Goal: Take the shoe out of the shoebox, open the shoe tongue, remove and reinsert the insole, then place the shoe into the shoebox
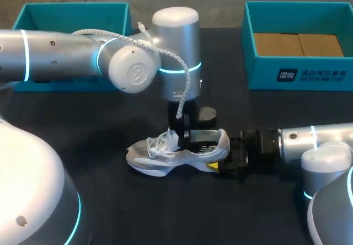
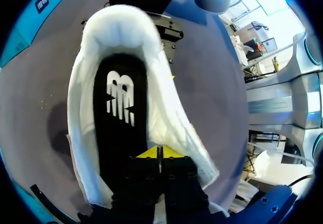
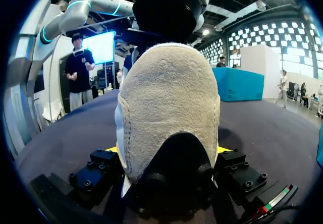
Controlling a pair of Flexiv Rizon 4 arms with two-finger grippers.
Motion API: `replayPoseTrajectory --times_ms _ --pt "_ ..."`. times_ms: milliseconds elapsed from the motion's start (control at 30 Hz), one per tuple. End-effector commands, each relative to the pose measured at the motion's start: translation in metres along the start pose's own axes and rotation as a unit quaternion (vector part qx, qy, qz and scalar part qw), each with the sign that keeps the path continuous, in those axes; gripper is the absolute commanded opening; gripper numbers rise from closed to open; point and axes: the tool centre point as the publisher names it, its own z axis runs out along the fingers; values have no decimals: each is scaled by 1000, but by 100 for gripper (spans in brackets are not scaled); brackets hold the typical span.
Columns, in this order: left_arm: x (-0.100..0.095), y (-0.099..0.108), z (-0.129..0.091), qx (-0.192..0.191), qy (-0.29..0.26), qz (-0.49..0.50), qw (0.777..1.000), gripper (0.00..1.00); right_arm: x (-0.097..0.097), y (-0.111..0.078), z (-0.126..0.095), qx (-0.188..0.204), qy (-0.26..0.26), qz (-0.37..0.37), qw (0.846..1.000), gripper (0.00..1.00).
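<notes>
**Shoe held at the heel, left fingers at the insole**

The white shoe [image 1: 165,156] lies on the dark table [image 1: 138,212], near the middle and well apart from both boxes. Its toe points left, its heel right, and its loose laces [image 1: 160,143] are bunched over the front.

The right gripper [image 3: 168,149] comes in low from the right. It clasps the heel from both sides, with a yellow tip showing at each flank of the grey heel patch.

The left arm reaches in from the left and drops its gripper [image 2: 161,153] straight into the shoe's opening. Its two yellow tips are pressed together at the black insole [image 2: 120,118]. Whether they pinch any of the insole cannot be told.

The left teal box [image 1: 33,13] stands at the far left. The right teal box [image 1: 298,74], at the far right, has brown cardboard in its bottom.
</notes>
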Motion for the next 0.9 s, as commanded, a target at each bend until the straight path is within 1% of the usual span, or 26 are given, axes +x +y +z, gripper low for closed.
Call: replayPoseTrajectory --times_ms 33,100,167,233,300,333,367,400,467,533,633,700,900 --pt "-3 -2 6 -4 -9 8 1000 11 -1 1 2 3 0 1 1000 0" --pt "-6 -4 7 -10 -19 9 1000 12 -1 1 2 3 0 1 1000 0" --pt "-9 -5 8 -9 -29 9 1000 16 -1 1 2 3 0 1 1000 0" --pt "-10 -6 6 -2 -32 10 999 30 -1 1 2 3 0 1 1000 0" --pt "-11 -6 5 3 -45 11 999 39 -1 1 2 3 0 1 1000 0" --pt "-11 -6 5 3 -46 11 999 40 -1 1 2 3 0 1 1000 0" --pt "-13 -7 6 2 -50 10 999 45 -1 1 2 3 0 1 1000 0" --pt "-14 -7 6 2 -50 11 999 47 -1 1 2 3 0 1 1000 0" --pt "-15 -8 7 0 -56 13 998 54 -1 1 2 3 0 1 1000 0" --pt "-17 -8 9 -1 -64 17 998 56 -1 1 2 3 0 1 1000 0" --pt "-20 -9 11 -1 -70 16 997 56 -1 1 2 3 0 1 1000 0" --pt "-24 -9 13 -4 -89 16 996 58 -1 1 2 3 0 1 1000 0" --pt "-37 -13 15 -9 -129 30 991 58 -1 1 2 3 0 1 1000 0"
